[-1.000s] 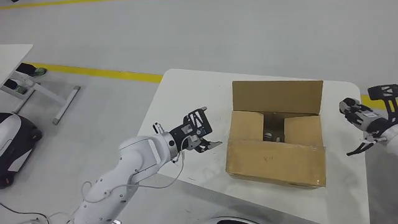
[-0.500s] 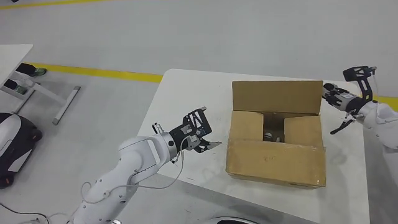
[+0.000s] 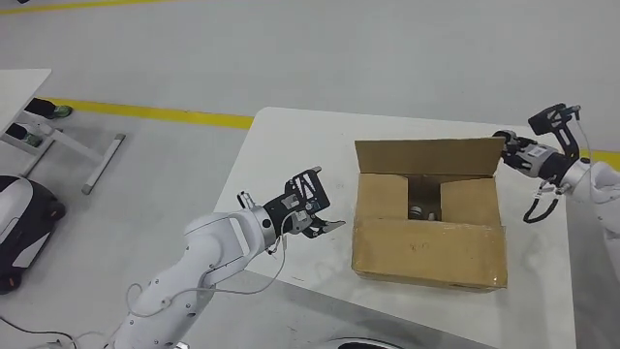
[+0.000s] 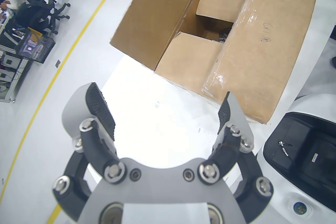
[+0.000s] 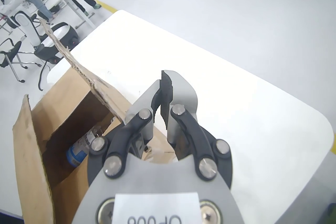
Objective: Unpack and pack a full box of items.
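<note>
Closely, right pincer (image 5: 160, 89) pushes the box flap (image 5: 78, 68) above a bottle (image 5: 78, 150); left pincer (image 4: 160, 107) gapes.

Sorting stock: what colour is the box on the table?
Brown box, clearest in the top view.

Right pincer (image 5: 162, 93) pressed against corner of raised flap (image 5: 86, 75); box (image 5: 30, 156) open, bottle (image 5: 78, 150) inside, on white table (image 5: 223, 83).

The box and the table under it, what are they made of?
The box looks like brown corrugated cardboard, matte: its raised flap shows a ragged, layered edge. Clear glossy tape wrinkles across one panel. The table is smooth, white and hard-looking, perhaps laminate.
</note>
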